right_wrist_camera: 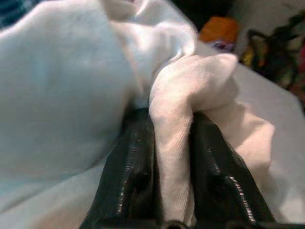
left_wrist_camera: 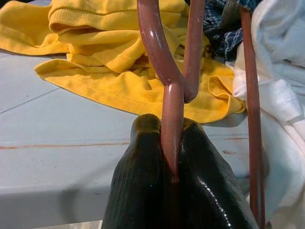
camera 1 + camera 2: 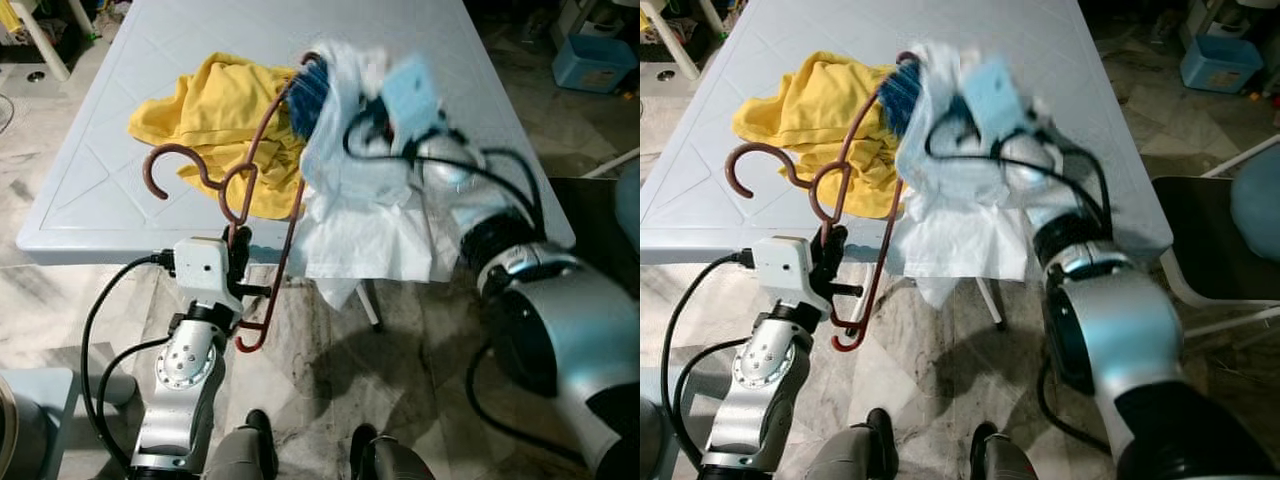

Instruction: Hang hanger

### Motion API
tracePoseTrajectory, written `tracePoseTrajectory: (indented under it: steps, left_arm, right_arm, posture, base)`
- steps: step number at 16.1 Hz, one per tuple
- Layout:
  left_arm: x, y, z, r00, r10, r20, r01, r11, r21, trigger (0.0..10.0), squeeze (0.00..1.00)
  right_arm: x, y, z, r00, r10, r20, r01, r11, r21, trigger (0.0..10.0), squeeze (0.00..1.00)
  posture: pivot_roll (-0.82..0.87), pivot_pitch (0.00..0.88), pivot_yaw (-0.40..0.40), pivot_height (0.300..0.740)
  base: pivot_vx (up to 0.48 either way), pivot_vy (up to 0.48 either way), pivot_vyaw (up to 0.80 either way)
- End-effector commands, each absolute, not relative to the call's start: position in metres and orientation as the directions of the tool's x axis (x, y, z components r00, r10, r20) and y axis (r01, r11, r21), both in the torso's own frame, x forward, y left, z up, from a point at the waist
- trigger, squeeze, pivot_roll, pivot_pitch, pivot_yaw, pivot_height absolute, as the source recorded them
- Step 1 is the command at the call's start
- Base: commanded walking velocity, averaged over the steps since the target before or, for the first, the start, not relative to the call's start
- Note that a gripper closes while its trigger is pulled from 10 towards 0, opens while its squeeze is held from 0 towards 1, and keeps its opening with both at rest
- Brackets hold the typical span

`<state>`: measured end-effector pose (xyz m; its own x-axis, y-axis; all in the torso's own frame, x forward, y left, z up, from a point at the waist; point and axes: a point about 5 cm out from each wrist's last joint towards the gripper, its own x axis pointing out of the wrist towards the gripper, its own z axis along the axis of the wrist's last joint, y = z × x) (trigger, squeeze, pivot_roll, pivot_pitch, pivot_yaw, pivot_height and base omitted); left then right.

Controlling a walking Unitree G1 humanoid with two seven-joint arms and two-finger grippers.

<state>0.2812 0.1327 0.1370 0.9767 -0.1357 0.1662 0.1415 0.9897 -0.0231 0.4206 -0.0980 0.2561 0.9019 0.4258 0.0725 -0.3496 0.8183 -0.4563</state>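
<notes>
Reddish-brown hanger (image 3: 262, 190) held upright (hook leftward) before table edge.

Bright, even light up top, motion blur on the right.
The silver right arm (image 3: 440, 160) smears; glossy maroon plastic hanger (image 2: 171, 86) catches glare; floor shadowed underneath.

Right gripper (image 1: 174, 157) motion-blurred in head views, fingertips buried in white garment (image 3: 370, 235). Hanger (image 3: 262, 190) upper shoulder visible beside that garment. Blue plaid cloth (image 3: 308, 98) mostly covered; type unreadable.

hanger (image 3: 262, 200) leaning over table (image 3: 90, 190) front edge | shirt (image 3: 215, 115) on table, left of cloth (image 3: 365, 220)
</notes>
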Motion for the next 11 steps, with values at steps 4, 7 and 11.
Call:
tracePoseTrajectory:
  steps: [4,7,11]
  left_arm:
    - [0.283,0.134,0.125,0.986,-0.127,0.105,0.128,0.992,-0.003,10.0,0.0]
    - [0.287,0.134,0.125,0.986,-0.125,0.107,0.124,0.992,0.009,10.0,0.0]
    - [0.29,0.134,0.125,0.985,-0.137,0.103,0.136,0.991,0.018,10.0,0.0]
  right_arm:
    - [0.417,-0.124,0.227,0.884,0.455,-0.106,-0.433,0.712,-0.553,10.0,1.0]
    - [0.418,-0.158,0.236,0.924,0.376,-0.069,-0.352,0.766,-0.537,10.0,1.0]
    - [0.415,-0.195,0.259,0.962,0.254,0.097,-0.176,0.854,-0.49,10.0,1.0]
  posture:
    - [0.11,0.224,-0.023,0.74]
    - [0.1,0.216,-0.013,0.74]
    - [0.08,0.21,0.005,0.74]
  base:
    - [0.0,0.0,0.0]
    - [0.0,0.0,0.0]
    - [0.0,0.0,0.0]
